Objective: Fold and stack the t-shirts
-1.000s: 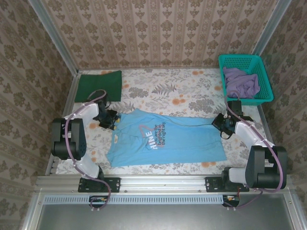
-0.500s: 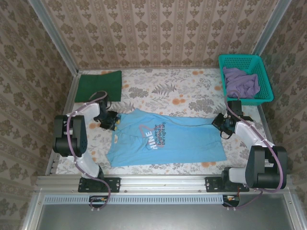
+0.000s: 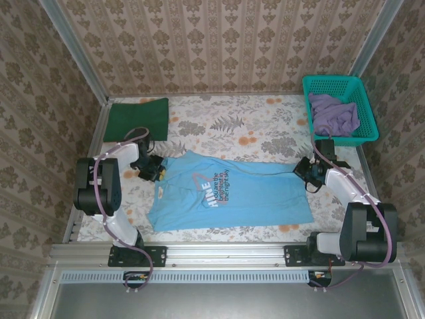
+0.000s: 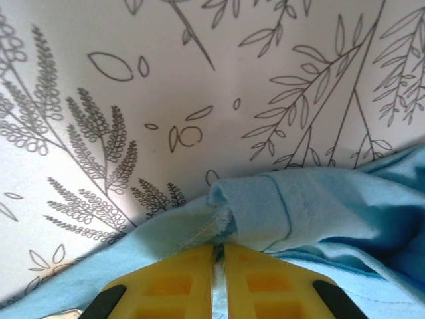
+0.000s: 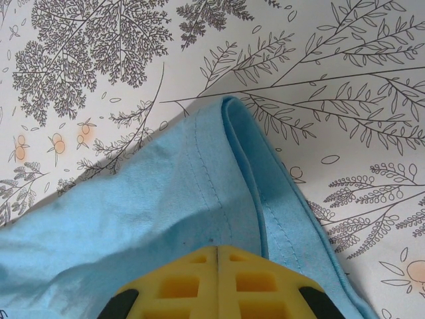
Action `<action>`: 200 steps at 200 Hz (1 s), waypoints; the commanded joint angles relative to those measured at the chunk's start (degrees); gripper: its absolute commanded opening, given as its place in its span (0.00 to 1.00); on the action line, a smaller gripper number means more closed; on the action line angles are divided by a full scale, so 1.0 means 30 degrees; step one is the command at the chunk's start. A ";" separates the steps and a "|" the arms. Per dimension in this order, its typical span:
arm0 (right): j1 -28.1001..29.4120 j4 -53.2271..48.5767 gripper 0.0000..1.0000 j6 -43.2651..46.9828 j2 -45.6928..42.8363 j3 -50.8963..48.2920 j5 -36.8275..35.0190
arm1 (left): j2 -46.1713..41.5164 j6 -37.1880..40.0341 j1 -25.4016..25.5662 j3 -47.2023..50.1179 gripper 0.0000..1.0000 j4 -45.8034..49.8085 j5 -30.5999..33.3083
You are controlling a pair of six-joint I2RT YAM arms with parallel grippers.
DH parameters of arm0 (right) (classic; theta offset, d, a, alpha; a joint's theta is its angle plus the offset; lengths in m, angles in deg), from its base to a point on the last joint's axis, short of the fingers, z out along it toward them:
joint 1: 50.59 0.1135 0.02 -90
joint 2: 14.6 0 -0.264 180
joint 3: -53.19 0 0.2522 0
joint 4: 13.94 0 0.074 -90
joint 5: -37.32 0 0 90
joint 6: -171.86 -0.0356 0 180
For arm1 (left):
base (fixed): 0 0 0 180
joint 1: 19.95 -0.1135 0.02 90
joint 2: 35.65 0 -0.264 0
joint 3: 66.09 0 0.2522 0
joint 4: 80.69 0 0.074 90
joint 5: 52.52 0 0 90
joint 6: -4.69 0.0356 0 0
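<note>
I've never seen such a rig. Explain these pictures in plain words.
Two robot arms are bolted at the near edge of a table with a floral cover. One picture looks down from above; the other two come from a camera on each wrist, so the yellow fingers are that arm's own. A light blue t-shirt lies spread out. The left gripper is closed on its left edge, the right gripper on its right hem corner. A dark green t-shirt lies folded far left; a purple t-shirt sits in a teal basket far right.
</note>
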 commanded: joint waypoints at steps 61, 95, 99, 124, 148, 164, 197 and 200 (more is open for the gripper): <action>0.0188 -0.0028 0.00 0.0119 -0.0283 0.0023 0.0057 | -0.0175 0.2515 0.0014 -0.1624 0.01 0.2043 0.1076; 0.0197 0.0014 0.00 0.0069 -0.0160 0.0219 0.0042 | -0.0137 0.3943 0.0261 -0.2923 0.00 0.2791 0.1774; 0.0200 -0.0009 0.00 0.0114 -0.0120 0.0291 0.0023 | -0.0110 0.4242 0.0331 -0.3140 0.00 0.2863 0.1888; 0.0191 -0.0361 0.00 0.0135 0.0337 0.1105 -0.0133 | 0.0153 0.6733 0.0519 -0.5066 0.00 0.3386 0.2912; 0.0190 -0.0616 0.00 0.0179 0.0948 0.2290 -0.0042 | 0.0271 1.0044 0.0732 -0.7186 0.00 0.2990 0.3859; 0.0190 -0.0877 0.00 0.0215 0.1307 0.3165 -0.0204 | 0.0517 1.2271 0.0762 -0.8616 0.00 0.2505 0.3606; 0.0161 -0.1312 0.00 0.0351 0.1658 0.4350 -0.0349 | 0.0113 1.5657 0.0863 -0.9864 0.00 0.1946 0.2995; 0.0161 -0.1343 0.00 0.0362 0.1658 0.4372 -0.0367 | -0.0013 1.5754 0.0902 -0.9803 0.00 0.1945 0.3021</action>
